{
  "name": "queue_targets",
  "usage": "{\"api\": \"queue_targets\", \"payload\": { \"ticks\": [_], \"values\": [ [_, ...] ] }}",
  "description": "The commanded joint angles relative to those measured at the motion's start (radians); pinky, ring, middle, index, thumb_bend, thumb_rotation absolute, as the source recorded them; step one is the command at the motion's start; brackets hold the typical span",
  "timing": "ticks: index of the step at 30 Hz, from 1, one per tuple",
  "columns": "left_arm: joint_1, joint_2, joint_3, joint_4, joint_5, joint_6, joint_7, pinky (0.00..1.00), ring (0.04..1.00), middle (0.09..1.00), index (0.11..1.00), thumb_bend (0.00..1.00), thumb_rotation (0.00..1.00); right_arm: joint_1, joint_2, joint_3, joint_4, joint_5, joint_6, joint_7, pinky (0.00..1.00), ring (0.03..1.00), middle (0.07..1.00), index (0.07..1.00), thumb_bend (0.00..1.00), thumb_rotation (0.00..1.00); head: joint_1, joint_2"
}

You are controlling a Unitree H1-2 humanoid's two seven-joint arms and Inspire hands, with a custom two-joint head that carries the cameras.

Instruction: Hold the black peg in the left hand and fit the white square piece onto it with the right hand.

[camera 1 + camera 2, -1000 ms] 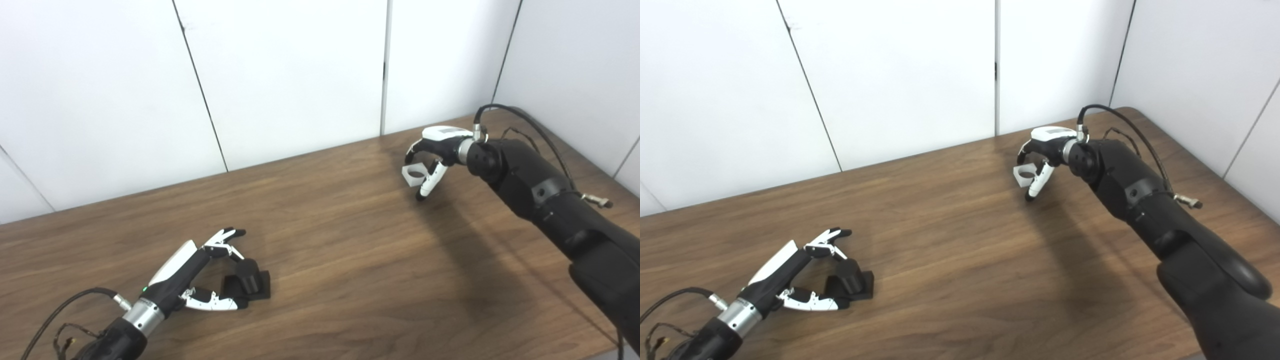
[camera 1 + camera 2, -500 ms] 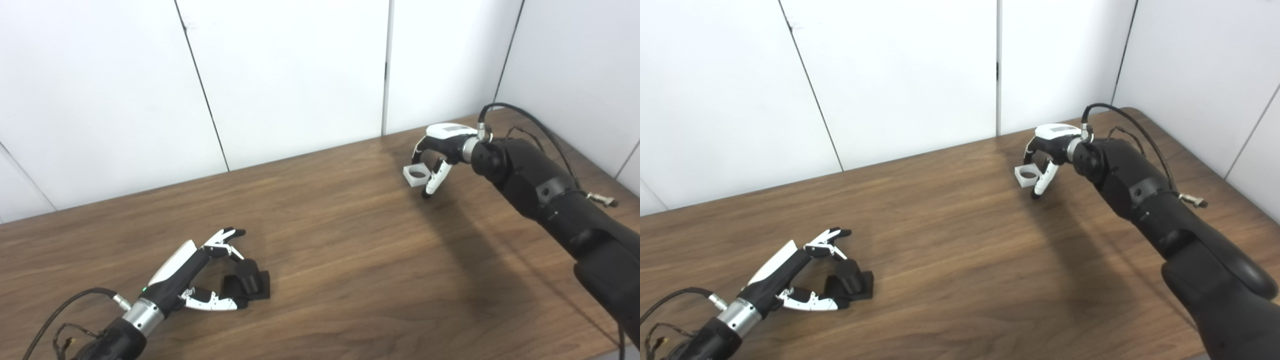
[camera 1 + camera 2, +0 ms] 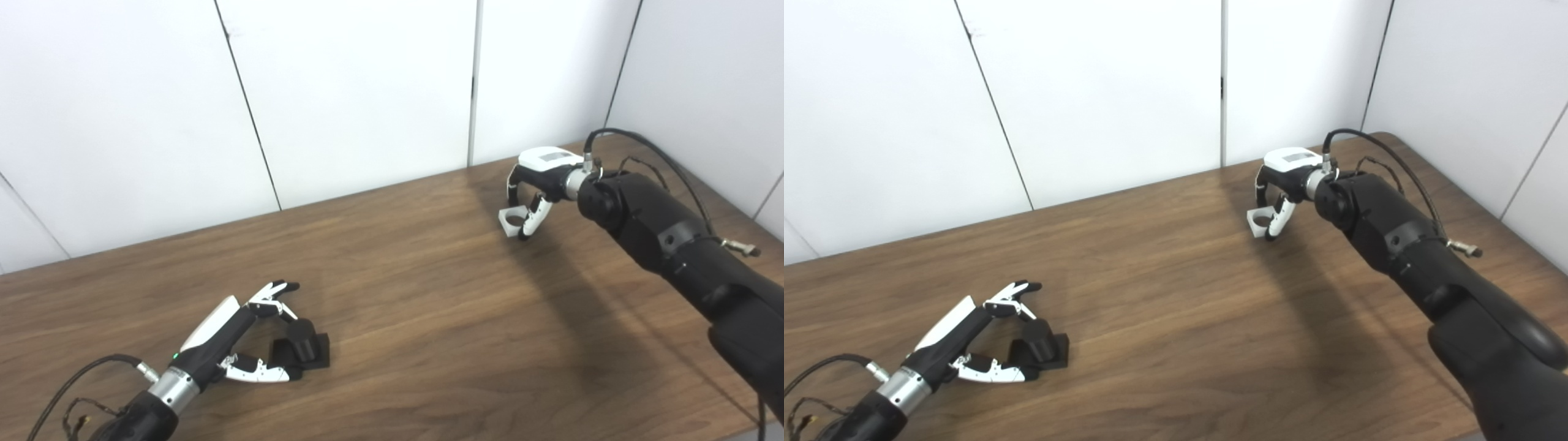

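right arm stretched far across table (image 3: 429, 318), right hand (image 3: 539, 177) palm down near far right edge, fingers curled down around white square piece (image 3: 513, 219), pinching it; whether piece rests on wood or hangs just above, cannot tell. left hand (image 3: 236, 343) low at near left, fingers spread either side of black peg (image 3: 301, 348), not clenched, thumb tip touching peg's base. peg stands on table, upright, on its square base. the two task pieces well apart.
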Motion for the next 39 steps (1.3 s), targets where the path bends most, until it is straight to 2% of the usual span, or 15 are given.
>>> {"api": "queue_targets", "payload": {
  "ticks": [1,9,16,19,25,34,39],
  "values": [
    [0.015,0.029,-0.005,0.005,0.013,0.037,-0.034,0.92,1.0,0.949,0.493,0.52,0.08,-0.01,-0.041,-0.002,-0.001,-0.036,0.001,-0.03,0.94,0.871,0.794,0.49,0.51,0.14,0.003,0.003],
    [0.013,0.023,-0.009,0.003,0.017,0.05,-0.035,0.93,1.0,0.949,0.493,0.52,0.08,-0.006,-0.046,-0.008,-0.014,-0.038,-0.021,-0.062,0.96,0.868,0.785,0.49,0.51,0.14,0.018,0.006],
    [0.008,0.02,-0.012,0.001,0.021,0.064,-0.034,0.94,1.0,0.948,0.492,0.52,0.08,-0.011,-0.059,-0.036,-0.054,-0.018,-0.076,-0.086,0.95,0.868,0.779,0.487,0.52,0.14,0.035,0.009],
    [0.006,0.017,-0.013,0.006,0.02,0.061,-0.031,0.94,1.0,0.947,0.492,0.52,0.08,-0.013,-0.067,-0.052,-0.076,0.0,-0.122,-0.091,0.94,0.861,0.776,0.485,0.52,0.14,0.046,0.011],
    [0.001,0.01,-0.019,0.018,0.027,0.052,-0.026,0.94,1.0,0.948,0.492,0.52,0.08,-0.005,-0.074,-0.078,-0.179,0.035,-0.185,-0.05,0.94,0.878,0.784,0.484,0.52,0.14,0.076,0.013],
    [-0.011,-0.008,-0.027,0.032,0.039,0.055,-0.014,0.93,1.0,0.946,0.492,0.52,0.08,0.002,-0.063,-0.102,-0.331,0.072,-0.222,0.01,0.99,0.901,0.799,0.483,0.52,0.14,0.138,0.014],
    [-0.016,-0.024,-0.032,0.033,0.048,0.065,-0.011,0.94,1.0,0.947,0.492,0.52,0.08,0.008,-0.05,-0.111,-0.4,0.102,-0.261,0.032,0.99,0.9,0.797,0.482,0.52,0.14,0.22,0.02]
  ]
}}
